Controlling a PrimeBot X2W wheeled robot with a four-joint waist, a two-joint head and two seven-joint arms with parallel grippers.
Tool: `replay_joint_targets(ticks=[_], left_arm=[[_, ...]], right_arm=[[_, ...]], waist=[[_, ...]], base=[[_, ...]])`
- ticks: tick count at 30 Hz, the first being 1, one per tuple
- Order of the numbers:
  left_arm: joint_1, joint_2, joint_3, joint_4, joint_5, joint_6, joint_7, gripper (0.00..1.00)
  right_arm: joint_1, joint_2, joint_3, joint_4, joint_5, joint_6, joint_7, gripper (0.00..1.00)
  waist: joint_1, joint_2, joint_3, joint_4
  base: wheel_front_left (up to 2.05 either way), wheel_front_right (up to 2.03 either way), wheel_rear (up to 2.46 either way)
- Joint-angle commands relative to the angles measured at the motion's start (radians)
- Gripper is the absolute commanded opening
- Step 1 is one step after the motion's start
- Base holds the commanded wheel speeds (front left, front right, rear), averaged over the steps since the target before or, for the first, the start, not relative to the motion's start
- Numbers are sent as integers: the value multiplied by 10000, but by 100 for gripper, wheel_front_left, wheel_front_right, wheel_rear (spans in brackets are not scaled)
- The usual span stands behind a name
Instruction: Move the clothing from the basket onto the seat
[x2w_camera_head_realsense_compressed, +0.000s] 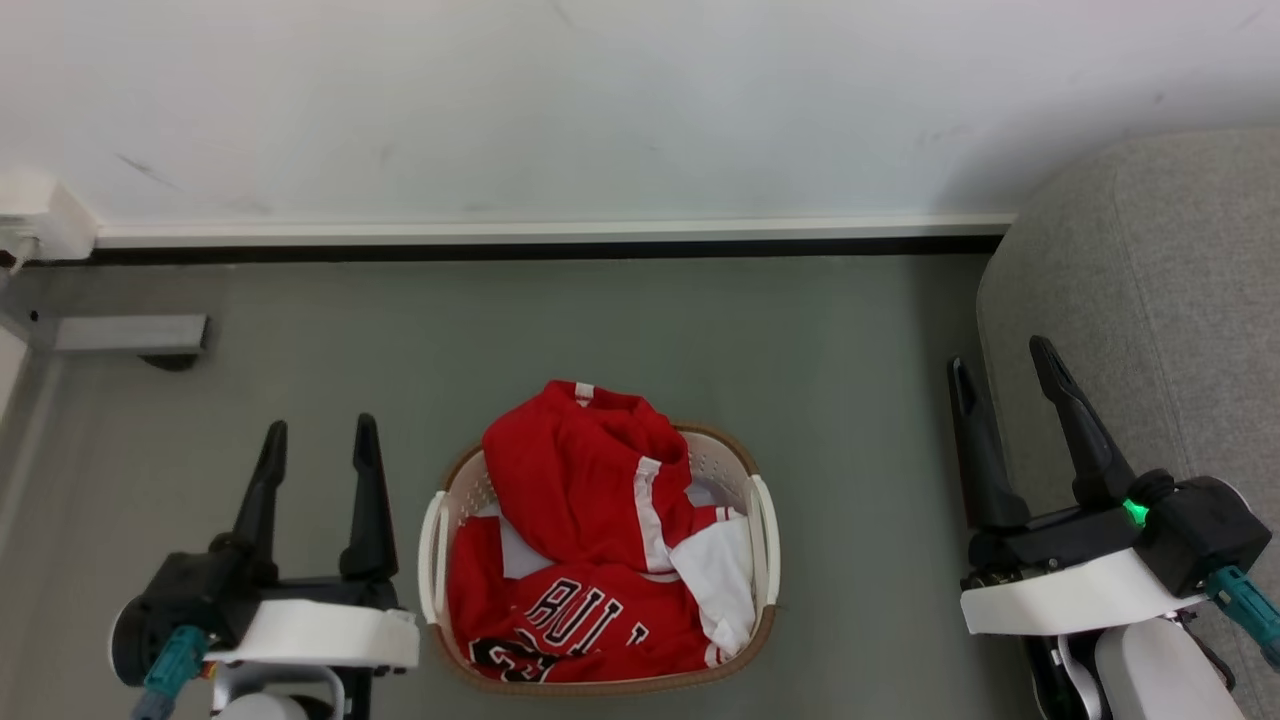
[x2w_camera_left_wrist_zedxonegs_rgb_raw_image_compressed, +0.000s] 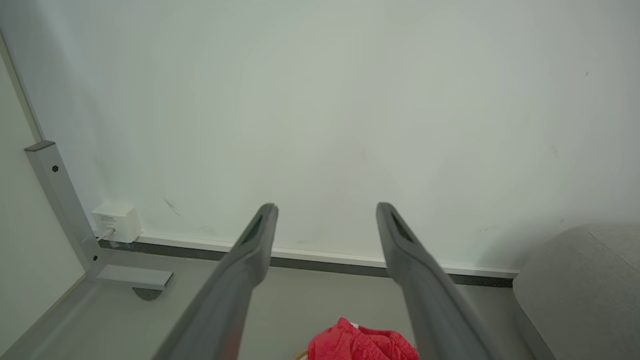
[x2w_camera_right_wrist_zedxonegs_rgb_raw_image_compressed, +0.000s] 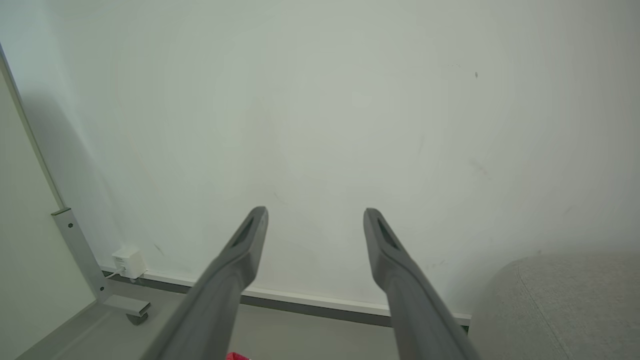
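The clothing (x2w_camera_head_realsense_compressed: 590, 530), a red jersey with white panels and dark lettering, is heaped in the basket (x2w_camera_head_realsense_compressed: 436, 545), an oval white one with a brown rim, standing on the grey floor. Its red top also peeks up in the left wrist view (x2w_camera_left_wrist_zedxonegs_rgb_raw_image_compressed: 362, 342). The grey seat (x2w_camera_head_realsense_compressed: 1150, 300) rises at the right edge and shows in both wrist views (x2w_camera_left_wrist_zedxonegs_rgb_raw_image_compressed: 580, 295) (x2w_camera_right_wrist_zedxonegs_rgb_raw_image_compressed: 560, 305). My left gripper (x2w_camera_head_realsense_compressed: 320, 440) hovers open just left of the basket. My right gripper (x2w_camera_head_realsense_compressed: 1000, 360) is open beside the seat's edge, well right of the basket. Both hold nothing.
A white wall with a pale skirting board (x2w_camera_head_realsense_compressed: 550, 232) runs behind the basket. A grey metal frame foot (x2w_camera_head_realsense_compressed: 130, 335) and a small white plug box (x2w_camera_left_wrist_zedxonegs_rgb_raw_image_compressed: 117, 220) sit at the far left. Open grey floor lies between the basket and the seat.
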Motion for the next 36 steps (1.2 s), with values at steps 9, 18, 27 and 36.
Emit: replay_joint_targets(ticks=[9, 18, 27, 36], left_arm=[[-1072, 61, -211, 994, -297, -378, -7, 100], [-2155, 63, -263, 2653, -345, -832, -7, 100], [-3621, 396, -754, 5496, -752, -1320, 61, 100], [-5093, 766, -2001, 8017, -1381, -1397, 870, 100]], right_arm=[[-761, 53, -90, -335, 49, -21, 4, 100], [-1351, 103, -460, -738, 130, -21, 6, 100], [-1806, 147, -507, -1087, 373, -21, 6, 100], [-2122, 146, -359, -1647, 550, -21, 5, 100]], waist=[[-1, 0, 1411, -519], [-1, 0, 2495, -1036], [-1, 0, 3458, -1556], [-1, 0, 4221, -1897]], base=[[0, 0, 0], [0, 0, 0], [0, 0, 0], [0, 0, 0]])
